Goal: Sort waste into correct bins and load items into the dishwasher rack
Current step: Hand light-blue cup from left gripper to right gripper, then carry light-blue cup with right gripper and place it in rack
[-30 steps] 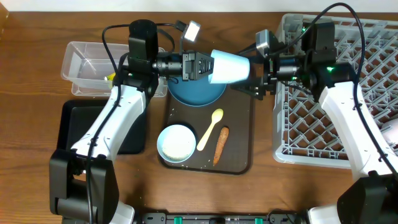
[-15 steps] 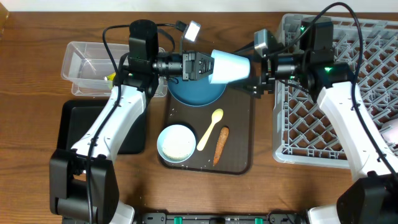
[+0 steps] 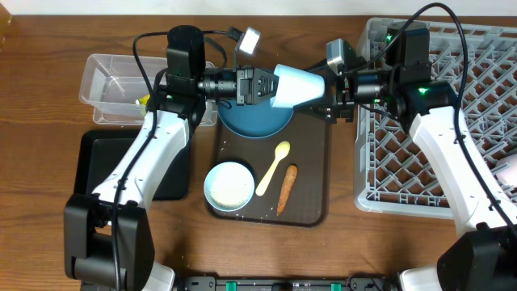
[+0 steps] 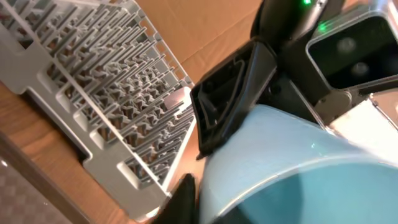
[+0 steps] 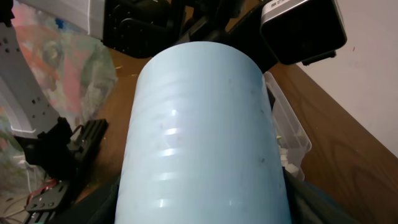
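A brown wooden worktop (image 3: 48, 48) with lengthwise grain fills the overhead view, evenly lit, with a pale band (image 3: 81, 6) along its far edge (wall or trim, hard to tell). The right wrist view shows a white wall (image 5: 373, 74); the left, cardboard (image 4: 205, 25).

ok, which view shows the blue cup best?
Overhead: the whole cup shows in outline, lying sideways. The right wrist view shows only its side wall, filling the middle of the frame. The left wrist view shows only part of its rim and outer wall, close up.
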Motion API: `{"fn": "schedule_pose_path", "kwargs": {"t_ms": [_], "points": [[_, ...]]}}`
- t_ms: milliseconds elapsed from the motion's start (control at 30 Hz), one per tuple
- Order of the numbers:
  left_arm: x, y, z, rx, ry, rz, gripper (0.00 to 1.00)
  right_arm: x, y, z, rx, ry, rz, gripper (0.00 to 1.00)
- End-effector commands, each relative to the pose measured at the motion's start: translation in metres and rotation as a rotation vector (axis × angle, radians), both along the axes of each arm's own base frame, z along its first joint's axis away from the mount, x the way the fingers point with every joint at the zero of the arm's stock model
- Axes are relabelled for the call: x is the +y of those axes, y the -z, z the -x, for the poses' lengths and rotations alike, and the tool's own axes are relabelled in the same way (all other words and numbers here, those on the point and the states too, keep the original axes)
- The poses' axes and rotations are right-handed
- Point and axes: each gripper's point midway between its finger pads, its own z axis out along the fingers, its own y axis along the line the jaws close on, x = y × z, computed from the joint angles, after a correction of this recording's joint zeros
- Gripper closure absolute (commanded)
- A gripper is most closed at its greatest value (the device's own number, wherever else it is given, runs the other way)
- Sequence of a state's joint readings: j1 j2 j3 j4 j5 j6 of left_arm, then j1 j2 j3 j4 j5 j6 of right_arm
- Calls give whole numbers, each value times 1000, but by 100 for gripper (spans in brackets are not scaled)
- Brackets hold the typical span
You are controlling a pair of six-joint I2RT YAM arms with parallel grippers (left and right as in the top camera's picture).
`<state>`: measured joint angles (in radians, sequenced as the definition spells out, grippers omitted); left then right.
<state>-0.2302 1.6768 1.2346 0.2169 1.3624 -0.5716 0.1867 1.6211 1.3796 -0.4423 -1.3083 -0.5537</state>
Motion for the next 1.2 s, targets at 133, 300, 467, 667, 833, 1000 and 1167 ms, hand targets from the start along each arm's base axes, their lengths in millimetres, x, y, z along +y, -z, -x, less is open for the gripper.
{"fn": "schedule_pose_path", "kwargs": {"t_ms": [133,300,467,667,833,1000,1167], "points": [[0,0,-1,-63,0,-9,44,-5,26,-25,160,194,121,45],[14,52,-29,-15,-219,-223,34,-34,66,-51,276,461,311,61],[65,112,-54,55,-499,-560,27,-89,102,-61,370,708,534,71],[105,117,-51,84,-630,-710,25,-170,91,-67,493,976,643,79],[131,110,-40,56,-710,-834,25,-246,69,-70,585,1256,643,90],[153,110,-25,81,-769,-941,24,-314,56,-64,634,1496,635,99],[156,114,-18,104,-764,-967,24,-379,51,-48,690,1744,625,99]]}}
